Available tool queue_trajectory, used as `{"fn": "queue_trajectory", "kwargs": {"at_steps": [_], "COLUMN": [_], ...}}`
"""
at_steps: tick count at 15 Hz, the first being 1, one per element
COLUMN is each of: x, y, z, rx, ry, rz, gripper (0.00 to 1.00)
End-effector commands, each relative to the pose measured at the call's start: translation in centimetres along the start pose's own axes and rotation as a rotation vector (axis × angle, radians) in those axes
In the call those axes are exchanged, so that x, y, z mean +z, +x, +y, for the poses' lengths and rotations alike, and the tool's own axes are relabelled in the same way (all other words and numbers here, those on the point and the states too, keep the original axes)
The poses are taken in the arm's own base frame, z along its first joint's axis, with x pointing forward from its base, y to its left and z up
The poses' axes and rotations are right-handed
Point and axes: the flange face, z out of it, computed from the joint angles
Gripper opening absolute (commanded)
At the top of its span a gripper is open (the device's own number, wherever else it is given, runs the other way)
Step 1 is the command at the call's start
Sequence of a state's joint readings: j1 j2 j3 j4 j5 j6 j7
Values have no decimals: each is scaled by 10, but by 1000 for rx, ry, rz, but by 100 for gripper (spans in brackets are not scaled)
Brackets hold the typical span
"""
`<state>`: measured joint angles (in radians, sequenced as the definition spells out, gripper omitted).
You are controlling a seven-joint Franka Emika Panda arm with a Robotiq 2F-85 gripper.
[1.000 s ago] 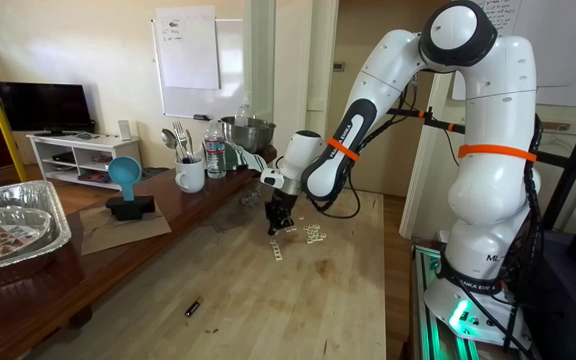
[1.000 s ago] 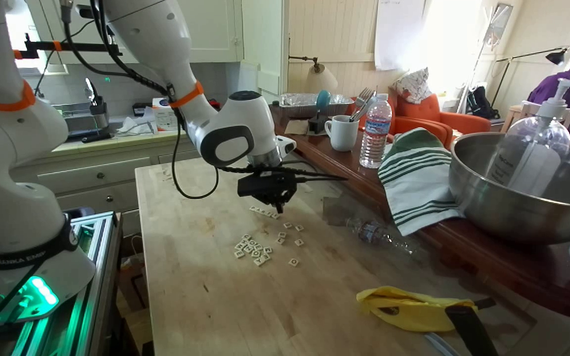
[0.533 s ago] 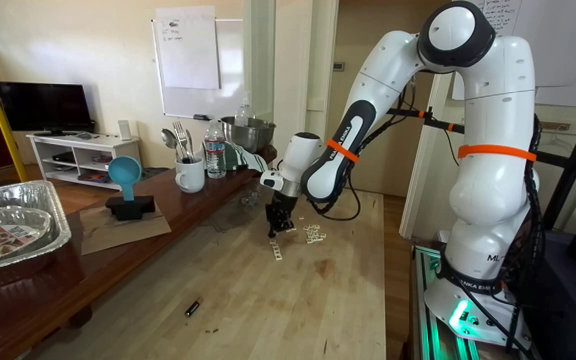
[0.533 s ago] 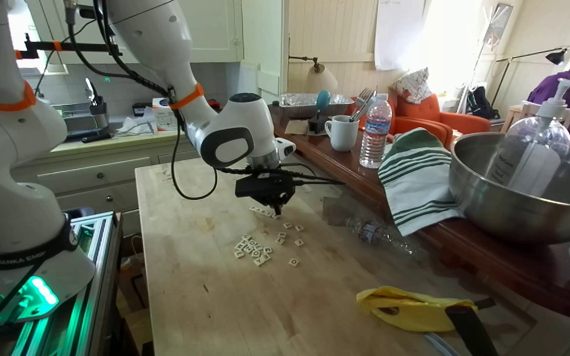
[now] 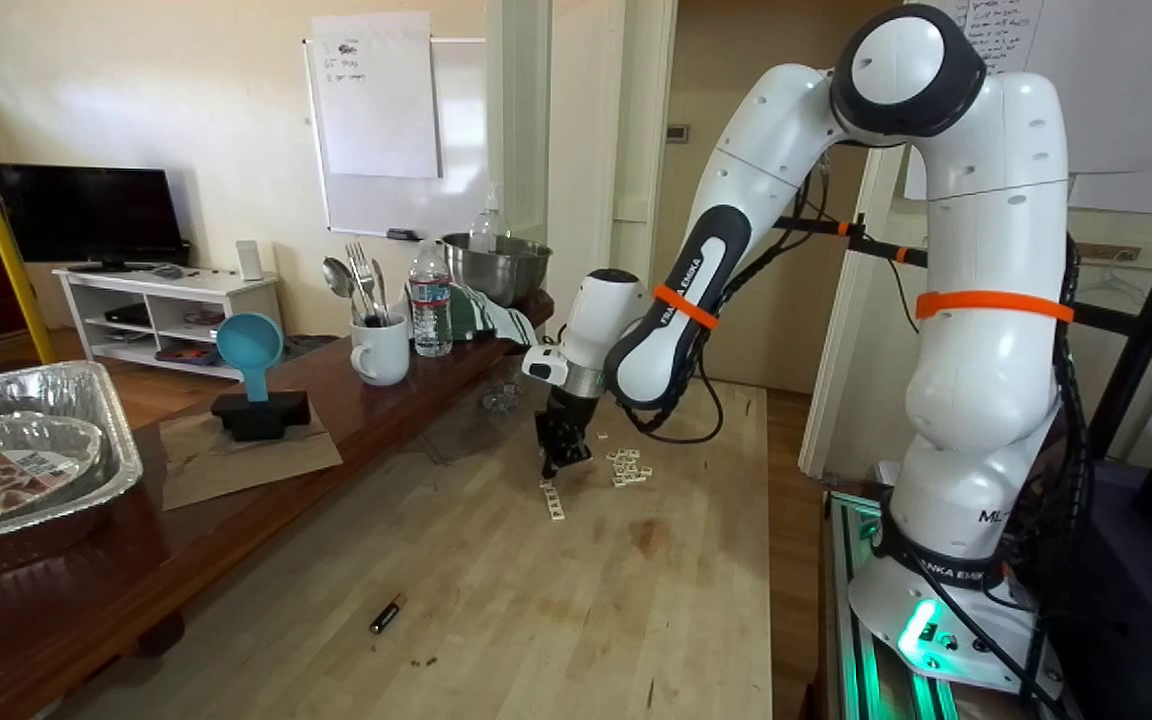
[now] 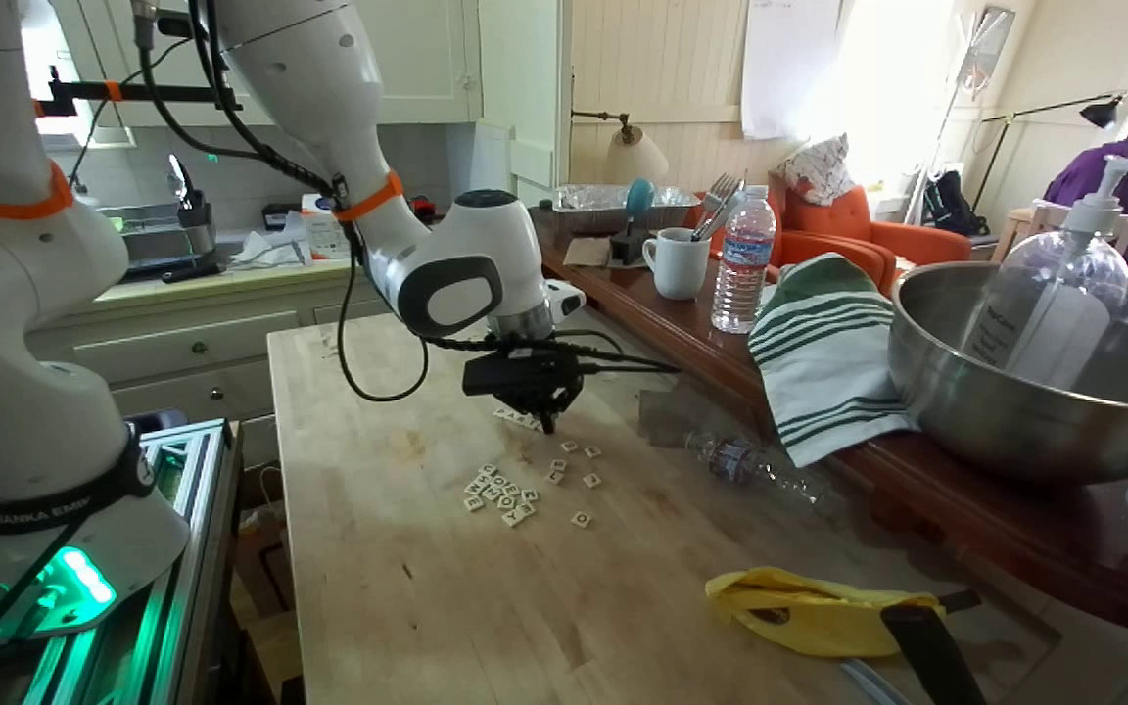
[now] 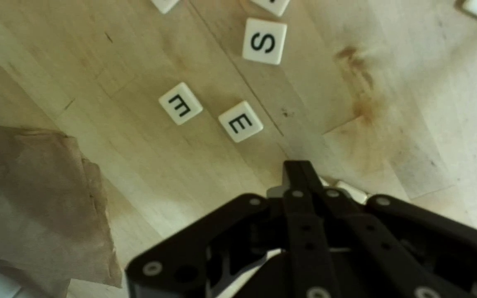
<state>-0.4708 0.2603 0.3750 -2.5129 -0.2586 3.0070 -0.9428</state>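
Lying near the closed pincer (image 7: pixel 298 163), tile row (image 5: pixel 553 503), E tiles (image 7: pixel 240 121)

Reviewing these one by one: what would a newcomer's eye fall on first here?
Probably the big white arm at the right of an exterior view, bent over the table, its shut black end effector close to small letter tiles. Next, likely the shiny bowl with a pump bottle in it, at the right of an exterior view, and, lower in that picture, a bright yellow thing, hard to name.

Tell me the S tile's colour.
The S tile is off-white with a black letter, clearest in the wrist view.
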Motion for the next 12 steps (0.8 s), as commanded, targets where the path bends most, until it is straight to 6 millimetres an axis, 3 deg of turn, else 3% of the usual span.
{"fn": "queue_trajectory", "kwargs": {"at_steps": [1, 12], "x": [7, 10], "y": [3, 9], "z": [-3, -12], "rx": [0, -149], "ry": [21, 16], "rz": [-27, -62], "gripper": [0, 0]}}
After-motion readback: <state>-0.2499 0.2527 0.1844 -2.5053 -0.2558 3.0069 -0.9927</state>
